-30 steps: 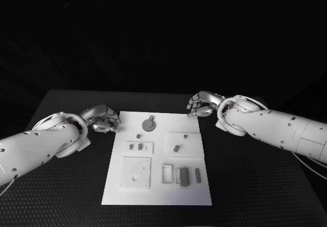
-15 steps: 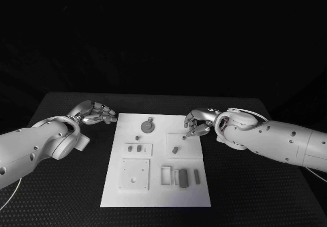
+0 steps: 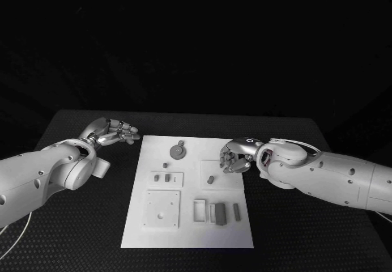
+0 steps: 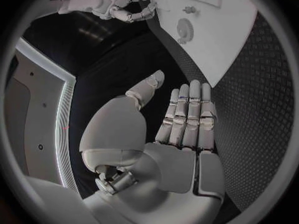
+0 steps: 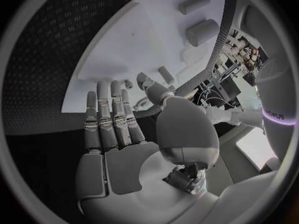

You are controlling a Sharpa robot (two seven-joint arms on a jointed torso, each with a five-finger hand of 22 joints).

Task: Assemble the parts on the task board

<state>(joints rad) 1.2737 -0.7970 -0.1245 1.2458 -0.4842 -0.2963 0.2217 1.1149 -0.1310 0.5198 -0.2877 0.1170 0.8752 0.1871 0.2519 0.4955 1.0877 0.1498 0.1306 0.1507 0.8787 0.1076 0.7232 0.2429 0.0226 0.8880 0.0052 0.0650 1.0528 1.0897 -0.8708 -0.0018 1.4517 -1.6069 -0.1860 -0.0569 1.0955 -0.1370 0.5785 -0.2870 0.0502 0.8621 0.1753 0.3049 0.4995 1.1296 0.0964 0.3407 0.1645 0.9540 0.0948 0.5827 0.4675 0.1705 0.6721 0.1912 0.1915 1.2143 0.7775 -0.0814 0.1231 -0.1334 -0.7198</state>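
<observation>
The white task board (image 3: 188, 226) lies in the middle of the black table. On it are grey parts: a round toothed piece (image 3: 177, 151) near the far edge, an oval piece (image 3: 211, 179) on a raised square, two small pegs (image 3: 162, 177), and long blocks (image 3: 220, 212) near the front. My left hand (image 3: 114, 133) hovers off the board's far left corner, fingers straight and holding nothing (image 4: 184, 119). My right hand (image 3: 237, 156) is over the board's right edge beside the raised square, fingers extended and holding nothing (image 5: 115, 129).
A square plate with holes (image 3: 162, 208) sits at the board's front left. Bare black table (image 3: 73, 226) surrounds the board on both sides. In the left wrist view the round toothed piece (image 4: 185, 30) and my right hand (image 4: 124, 10) lie beyond my left hand's fingertips.
My right hand came from beyond the board's far right corner toward me, onto the board's right edge. My left hand drew back from the board's left edge and straightened its fingers.
</observation>
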